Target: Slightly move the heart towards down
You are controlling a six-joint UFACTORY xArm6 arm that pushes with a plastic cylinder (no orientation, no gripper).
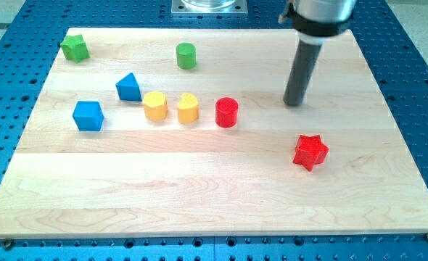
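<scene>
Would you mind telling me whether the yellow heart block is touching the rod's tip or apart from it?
Apart: my tip stands right of the yellow heart block, beyond the red cylinder block.

The red star lies near the tip, toward the view's bottom; the red cylinder stands at its left.

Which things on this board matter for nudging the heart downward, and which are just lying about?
Belongs to the job:
yellow heart, in the row of three at mid-board
my tip, off to the view's right of that row, touching no block

Lying about:
yellow hexagon
red cylinder
red star
blue triangle
blue cube
green cylinder
green star
</scene>
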